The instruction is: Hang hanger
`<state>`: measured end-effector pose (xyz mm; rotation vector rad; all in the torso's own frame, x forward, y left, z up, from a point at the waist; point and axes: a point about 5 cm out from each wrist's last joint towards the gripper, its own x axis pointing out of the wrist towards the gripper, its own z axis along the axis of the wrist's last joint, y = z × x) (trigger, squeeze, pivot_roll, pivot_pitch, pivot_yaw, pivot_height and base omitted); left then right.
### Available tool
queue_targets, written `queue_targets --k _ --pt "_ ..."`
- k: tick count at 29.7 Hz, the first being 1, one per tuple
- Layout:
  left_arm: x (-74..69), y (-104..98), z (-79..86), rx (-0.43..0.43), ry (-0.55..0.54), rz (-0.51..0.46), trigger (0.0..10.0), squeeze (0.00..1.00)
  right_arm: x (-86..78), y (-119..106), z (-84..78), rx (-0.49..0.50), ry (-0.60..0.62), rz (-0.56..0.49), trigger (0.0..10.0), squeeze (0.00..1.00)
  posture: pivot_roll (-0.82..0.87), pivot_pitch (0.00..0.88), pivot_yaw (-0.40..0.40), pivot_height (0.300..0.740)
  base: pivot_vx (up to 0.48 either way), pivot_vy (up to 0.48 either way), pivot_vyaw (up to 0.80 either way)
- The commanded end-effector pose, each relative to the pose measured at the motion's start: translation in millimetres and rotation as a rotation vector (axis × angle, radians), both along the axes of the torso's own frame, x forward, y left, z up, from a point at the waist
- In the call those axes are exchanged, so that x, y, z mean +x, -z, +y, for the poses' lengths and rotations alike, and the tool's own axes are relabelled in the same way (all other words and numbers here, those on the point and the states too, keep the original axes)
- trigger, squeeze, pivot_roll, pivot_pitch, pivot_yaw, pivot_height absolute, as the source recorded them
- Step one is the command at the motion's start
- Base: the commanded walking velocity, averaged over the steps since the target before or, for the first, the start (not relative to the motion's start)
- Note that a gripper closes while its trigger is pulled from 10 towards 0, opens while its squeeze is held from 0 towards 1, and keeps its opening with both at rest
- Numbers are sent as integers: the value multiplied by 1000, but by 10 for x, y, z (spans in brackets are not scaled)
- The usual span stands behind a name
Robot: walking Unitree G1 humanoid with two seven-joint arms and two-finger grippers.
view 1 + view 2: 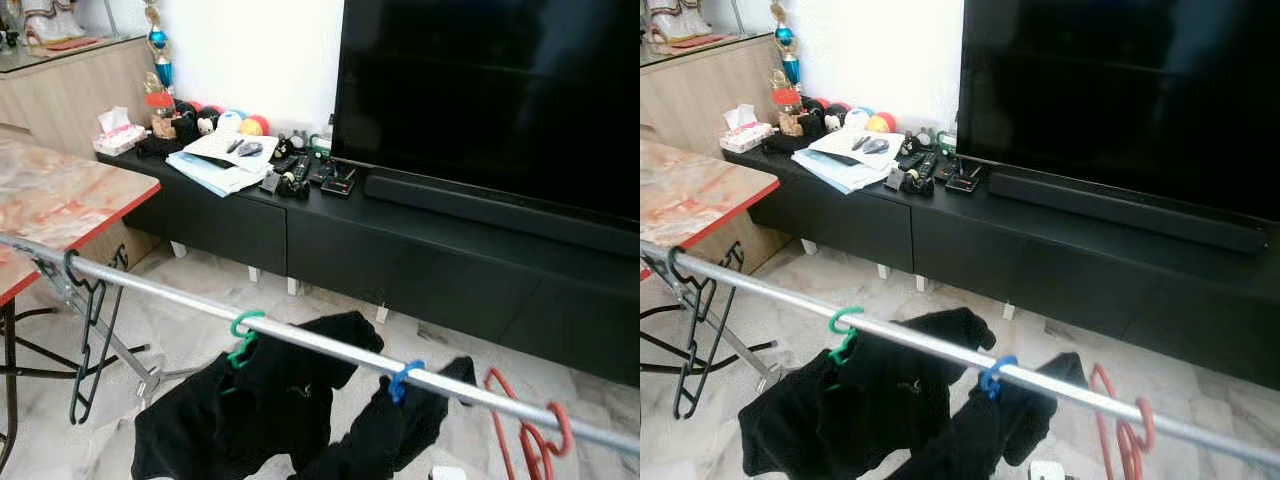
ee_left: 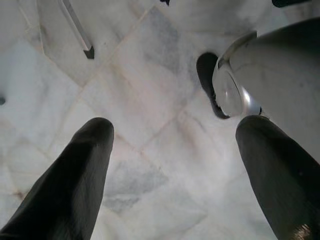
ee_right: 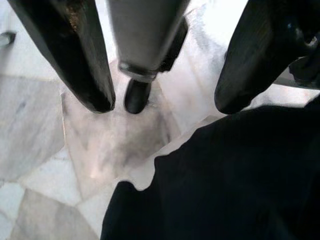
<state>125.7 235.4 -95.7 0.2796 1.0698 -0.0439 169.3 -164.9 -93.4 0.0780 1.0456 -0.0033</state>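
Left eye view showed a silver metal rail carrying green, blue, red and black hangers. Left gripper and right gripper hung spread, empty.

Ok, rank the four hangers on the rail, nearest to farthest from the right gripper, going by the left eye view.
1. Red hanger and blue hanger, rail's right part: too close to call.
2. Green hanger, middle.
3. Black hanger, far left.

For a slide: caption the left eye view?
Green, blue, red hangers on a rail before a TV.
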Motion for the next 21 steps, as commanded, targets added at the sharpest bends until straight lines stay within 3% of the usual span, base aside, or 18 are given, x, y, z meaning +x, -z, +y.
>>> queue_targets --k 1,4,21 --pt "-41 18 -15 -8 -5 11 10000 0 31 -16 -30 -1 7 -9 10000 0 208 0 -15 740 -289 0 0" --pt "-47 22 -22 -6 -4 14 10000 0 33 -16 -23 3 6 -10 10000 0 208 0 -15 740 -276 0 0" --pt "-151 52 16 0 -30 58 10000 0 41 -20 -15 8 1 -12 10000 0 205 0 -17 740 0 0 0"
